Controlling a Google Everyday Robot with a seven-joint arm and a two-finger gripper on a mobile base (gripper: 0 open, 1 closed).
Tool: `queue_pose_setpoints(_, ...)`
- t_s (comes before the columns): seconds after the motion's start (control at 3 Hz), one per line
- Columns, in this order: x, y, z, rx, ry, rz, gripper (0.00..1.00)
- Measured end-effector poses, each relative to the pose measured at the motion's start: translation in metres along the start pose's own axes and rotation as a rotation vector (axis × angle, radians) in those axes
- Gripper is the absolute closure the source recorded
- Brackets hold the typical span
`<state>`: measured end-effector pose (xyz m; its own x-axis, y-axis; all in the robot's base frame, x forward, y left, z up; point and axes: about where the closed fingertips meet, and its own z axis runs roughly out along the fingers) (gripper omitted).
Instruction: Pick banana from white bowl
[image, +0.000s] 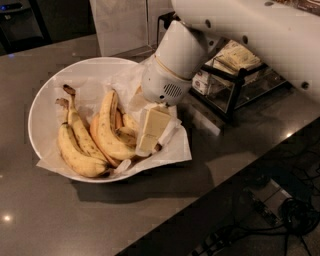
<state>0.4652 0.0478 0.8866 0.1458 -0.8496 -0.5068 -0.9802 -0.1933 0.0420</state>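
The white bowl (45, 95), wide and lined with crinkled paper, stands on the dark counter at the left. A joined pair of speckled bananas (75, 145) lies at its left, and a long curved banana (106, 131) in the middle. The short stubby banana (128, 129) lies just right of the long one, mostly hidden by it and by my gripper. My gripper (146, 145) reaches down into the right side of the bowl, right at the stubby banana, under its white round wrist (170, 70).
A black wire rack (235, 82) with packets stands right of the bowl, close to my arm. A white box or bag (120, 25) stands behind the bowl. The counter's front edge runs diagonally at the lower right, with cables on the floor beyond it.
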Motion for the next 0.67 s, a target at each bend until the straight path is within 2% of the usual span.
queue_pose_setpoints(0.67,-0.0028,-0.0046,0.0006,0.001,0.004,0.002,0.33)
